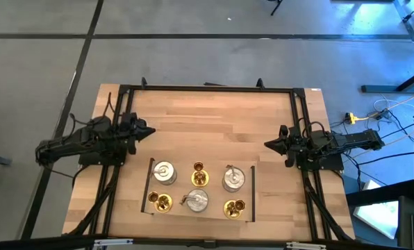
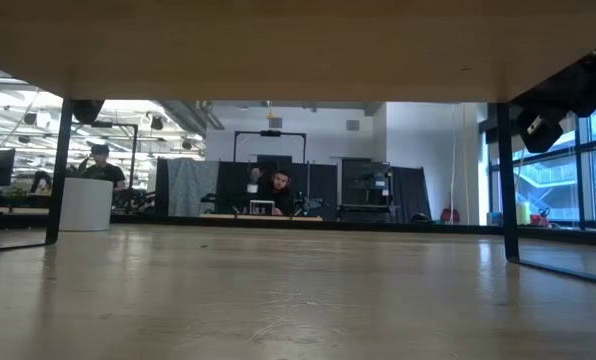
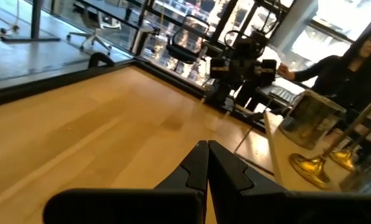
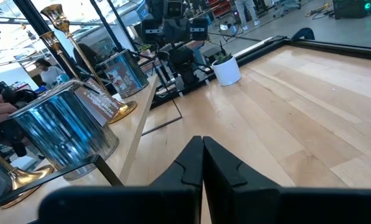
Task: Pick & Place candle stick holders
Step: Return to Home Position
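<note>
High view: three silver-grey candle stick holders [image 1: 164, 172] and three gold candle stick holders [image 1: 199, 175] are seen set on the shelf [image 1: 150, 182] at lower centre, while the left gripper [image 1: 143, 131] and right gripper [image 1: 271, 144] are held clenched and empty at the mid-frame sides, so only homing is judged left.

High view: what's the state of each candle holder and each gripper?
Squat silver-grey round holder, upper left: upright on shelf.
Squat silver-grey holder, upper right: upright on shelf.
Squat silver-grey holder, lower middle: upright on shelf.
Gold brass slim-stemmed holder, upper middle: upright on shelf.
Gold brass holder, lower left: upright on shelf.
Gold brass holder, lower right: upright on shelf.
Left gripper: shut, empty.
Right gripper: shut, empty.
</note>
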Tool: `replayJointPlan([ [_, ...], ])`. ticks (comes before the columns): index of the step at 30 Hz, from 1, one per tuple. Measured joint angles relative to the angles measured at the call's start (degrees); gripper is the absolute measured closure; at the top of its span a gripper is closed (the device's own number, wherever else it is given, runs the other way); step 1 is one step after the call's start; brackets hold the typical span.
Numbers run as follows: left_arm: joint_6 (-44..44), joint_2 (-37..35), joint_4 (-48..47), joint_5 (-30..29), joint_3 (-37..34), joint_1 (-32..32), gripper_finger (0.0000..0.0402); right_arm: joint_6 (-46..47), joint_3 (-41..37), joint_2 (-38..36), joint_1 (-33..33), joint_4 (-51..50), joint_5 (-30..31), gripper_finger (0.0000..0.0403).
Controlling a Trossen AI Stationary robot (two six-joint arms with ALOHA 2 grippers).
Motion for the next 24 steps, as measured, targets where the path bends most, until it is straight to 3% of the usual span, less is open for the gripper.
replayJointPlan([
  [6,0.91,-0.02,-0.33,-5.52,-1.0,-3.75,0.04,-0.01,0.0,-0.01,0.01,0.0,0.0,0.0396],
  [14,-1.32,-0.04,6.23,-5.87,-6.92,-5.58,0.04,-0.02,0.0,0.0,0.0,0.0,0.0,0.0396],
  [24,-2.4,-0.02,4.9,-5.86,-7.61,-5.56,0.0399,-0.01,0.0,-0.01,0.02,0.0,0.0,0.0396],
])
